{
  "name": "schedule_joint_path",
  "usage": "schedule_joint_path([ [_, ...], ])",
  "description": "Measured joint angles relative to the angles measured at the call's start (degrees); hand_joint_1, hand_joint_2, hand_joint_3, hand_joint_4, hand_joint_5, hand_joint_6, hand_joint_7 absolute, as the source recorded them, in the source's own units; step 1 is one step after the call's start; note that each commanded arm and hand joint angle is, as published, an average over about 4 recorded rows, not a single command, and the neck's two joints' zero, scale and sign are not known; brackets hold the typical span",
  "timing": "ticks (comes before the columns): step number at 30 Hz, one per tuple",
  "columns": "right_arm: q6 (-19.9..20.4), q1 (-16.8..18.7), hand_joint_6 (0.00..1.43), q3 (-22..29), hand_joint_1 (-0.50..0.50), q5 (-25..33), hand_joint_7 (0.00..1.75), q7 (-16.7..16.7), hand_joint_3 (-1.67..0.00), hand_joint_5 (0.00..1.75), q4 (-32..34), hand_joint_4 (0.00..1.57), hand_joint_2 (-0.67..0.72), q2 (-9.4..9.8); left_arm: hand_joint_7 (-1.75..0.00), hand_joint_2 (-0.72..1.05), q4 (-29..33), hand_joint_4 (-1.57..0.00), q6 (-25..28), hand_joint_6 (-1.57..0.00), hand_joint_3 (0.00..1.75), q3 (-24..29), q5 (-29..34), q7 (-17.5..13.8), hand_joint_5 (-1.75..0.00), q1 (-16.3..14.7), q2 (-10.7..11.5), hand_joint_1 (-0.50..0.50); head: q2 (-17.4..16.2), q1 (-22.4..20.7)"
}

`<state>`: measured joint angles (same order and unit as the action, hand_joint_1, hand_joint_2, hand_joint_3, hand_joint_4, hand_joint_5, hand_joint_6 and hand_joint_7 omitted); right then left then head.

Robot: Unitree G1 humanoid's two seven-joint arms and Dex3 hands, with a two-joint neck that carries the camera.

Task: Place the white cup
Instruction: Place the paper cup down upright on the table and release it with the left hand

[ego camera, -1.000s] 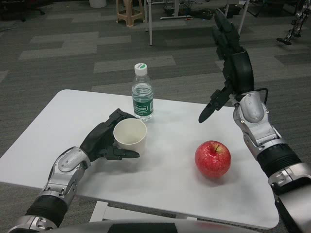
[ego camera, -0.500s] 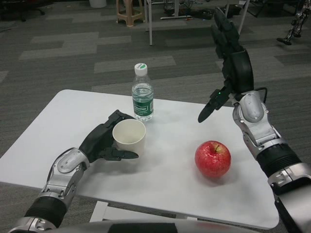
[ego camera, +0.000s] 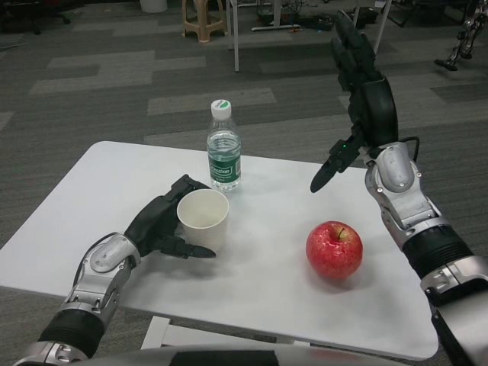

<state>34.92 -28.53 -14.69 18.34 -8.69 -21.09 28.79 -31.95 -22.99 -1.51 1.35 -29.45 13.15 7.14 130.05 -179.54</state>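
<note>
The white cup stands upright on the desk, mouth open to the camera, a little left of the desk's middle and nearer the far edge than the near one. The left hand is wrapped around it from the left: dark fingers curve behind the cup's far side and the thumb lies along the near side at its base, so the cup sits inside the hand's grasp, its bottom down on the white top.

Just beyond the cup, towards the far edge, a clear water bottle stands upright with a white cap and a green label; it is close to the cup but apart from it. A red apple rests on the desk's right half, well apart from the cup and nearer the near edge, stem up.

The right hand is raised above the right side of the desk, off the surface, fingers stretched upward and apart with the thumb pointing down and left; it holds nothing. Its silver forearm runs down to the lower right corner of the view.

Beyond the desk lies grey patterned carpet, with the legs of a stool and other furniture at the far end of the room
</note>
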Motion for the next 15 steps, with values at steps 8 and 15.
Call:
schedule_joint_path([
  [8, 0.00, 0.03, 0.00, 0.00, -0.42, 0.00, 0.07, 0.00, 0.00, 0.00, 0.04, 0.00, 0.72, 0.00, -1.54, -0.48, 0.02, 0.00, 0.00, 0.00, 0.09, 0.01, -0.12, 0.08, -1.75, 0.00, 0.00, -0.50, -0.02, -0.08],
  [15, 0.00, 0.26, 0.00, 0.01, -0.42, 0.00, 0.07, 0.00, 0.00, 0.00, 0.35, 0.00, 0.72, 0.00, -1.52, -0.55, 0.53, 0.00, -0.01, 0.00, 0.09, -0.17, -0.22, 1.92, -1.75, -0.53, -0.09, -0.50, -0.06, -0.16],
])
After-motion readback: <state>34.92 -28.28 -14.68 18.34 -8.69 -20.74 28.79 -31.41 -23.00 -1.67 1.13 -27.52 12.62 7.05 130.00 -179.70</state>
